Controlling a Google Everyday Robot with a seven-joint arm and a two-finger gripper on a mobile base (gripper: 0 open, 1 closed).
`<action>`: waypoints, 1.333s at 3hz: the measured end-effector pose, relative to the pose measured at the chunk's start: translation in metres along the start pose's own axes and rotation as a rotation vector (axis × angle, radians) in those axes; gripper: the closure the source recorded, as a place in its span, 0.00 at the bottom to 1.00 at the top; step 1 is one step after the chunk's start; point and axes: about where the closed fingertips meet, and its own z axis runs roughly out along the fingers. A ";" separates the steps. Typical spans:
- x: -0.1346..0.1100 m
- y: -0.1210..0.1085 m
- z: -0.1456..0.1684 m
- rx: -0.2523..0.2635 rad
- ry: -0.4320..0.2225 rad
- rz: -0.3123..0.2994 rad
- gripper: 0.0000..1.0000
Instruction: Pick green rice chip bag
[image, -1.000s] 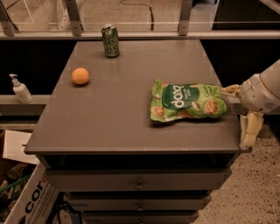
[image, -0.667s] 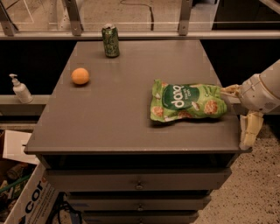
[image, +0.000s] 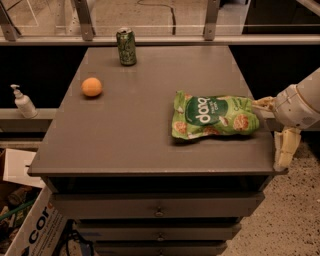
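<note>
The green rice chip bag (image: 215, 116) lies flat on the right half of the grey table (image: 140, 135), a puffy light-green bag with a dark green patch and white lettering. My gripper (image: 273, 128) is at the table's right edge, just right of the bag's right end. It is open. One pale finger (image: 262, 103) points at the bag's upper right corner, and the other (image: 284, 148) hangs by the table's front right corner. Nothing is held.
A green drink can (image: 126, 46) stands at the back of the table and an orange (image: 92, 86) lies at the left. A pump bottle (image: 22, 102) sits on a ledge to the left. A cardboard box (image: 27, 227) stands on the floor at lower left. Drawers (image: 159, 207) are under the tabletop.
</note>
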 end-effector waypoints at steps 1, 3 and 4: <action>0.000 0.000 -0.001 0.000 0.000 0.000 0.00; 0.000 0.000 -0.001 0.000 0.000 0.000 0.00; 0.000 0.000 -0.001 0.000 0.000 0.000 0.00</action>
